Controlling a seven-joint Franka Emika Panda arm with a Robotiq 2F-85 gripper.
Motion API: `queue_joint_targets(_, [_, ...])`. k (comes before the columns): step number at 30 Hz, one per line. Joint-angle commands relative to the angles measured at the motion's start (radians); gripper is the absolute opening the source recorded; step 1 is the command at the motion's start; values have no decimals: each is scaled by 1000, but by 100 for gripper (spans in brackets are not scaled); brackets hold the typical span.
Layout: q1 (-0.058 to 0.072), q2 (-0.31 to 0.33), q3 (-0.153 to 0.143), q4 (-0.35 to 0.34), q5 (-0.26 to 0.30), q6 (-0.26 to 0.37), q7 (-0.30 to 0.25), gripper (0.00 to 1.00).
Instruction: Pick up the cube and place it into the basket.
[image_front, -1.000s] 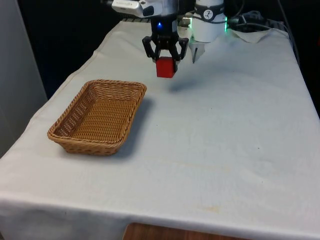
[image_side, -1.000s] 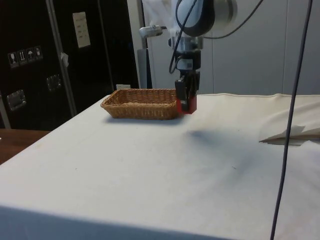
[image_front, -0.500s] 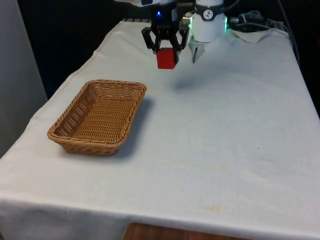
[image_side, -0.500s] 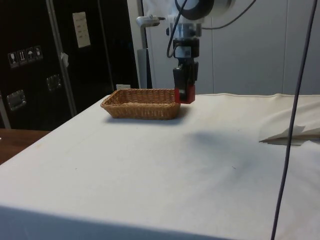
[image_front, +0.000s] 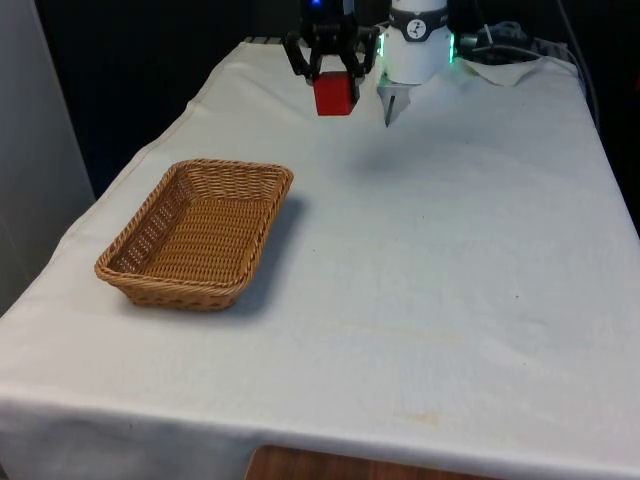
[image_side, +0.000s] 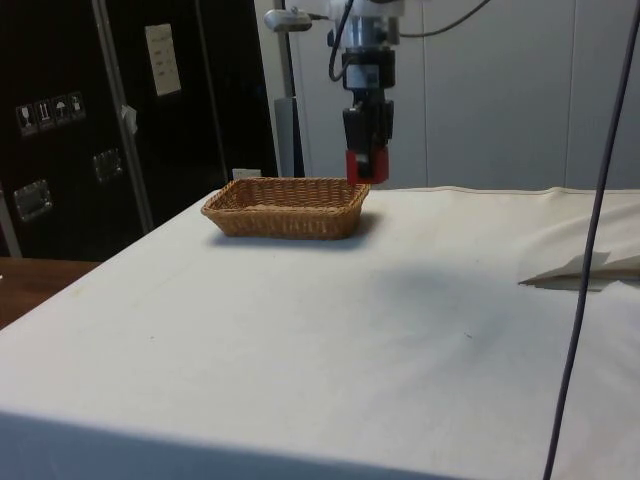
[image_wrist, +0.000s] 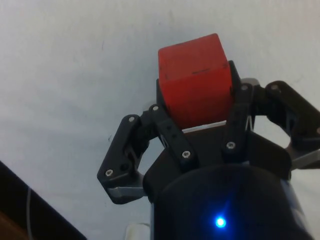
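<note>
- One red cube (image_front: 334, 95) is in the scene, clamped between the two black fingers of the gripper (image_front: 333, 88) and held in the air well above the white cloth (image_front: 450, 250).
- The jaws are closed on the cube's two opposite sides; the wrist view shows the cube (image_wrist: 195, 85) seated between the fingers (image_wrist: 167, 132), its red faces bearing a few small dark marks.
- One woven wicker basket (image_front: 150, 280) stands on the cloth, rectangular and shallow, with nothing inside it.
- In the front view the basket lies nearer the camera than the cube and toward the front view's left, well apart from it.
- In the side view the cube (image_side: 366, 166) hangs above the level of the basket's rim (image_side: 285, 183), close to the basket's right-hand end as that view shows it; the gripper (image_side: 366, 160) points straight down.
- One crumpled fold of white cloth (image_side: 585, 268) lies on the table at the side view's right edge.
- The dark cabinets (image_side: 60, 130) carry one pale paper notice (image_side: 162, 59) and several small stickers (image_side: 45, 110); their writing is too small to read.
</note>
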Motion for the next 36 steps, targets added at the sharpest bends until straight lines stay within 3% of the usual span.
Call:
queue_joint_targets(1, [-3,-6,1,5,-23,-18,19,1])
queue_joint_targets(7, [-3,-40,0,32,-42,-93,30,1])
queue_joint_targets(8, [0,-36,-1,27,-22,-78,14,1])
queue_joint_targets(9, [-4,-43,-1,36,-44,-101,31,1])
queue_joint_targets(17, [-3,-59,-1,59,-53,-153,37,1])
queue_joint_targets(36, [-1,-46,-2,78,-41,-153,34,1])
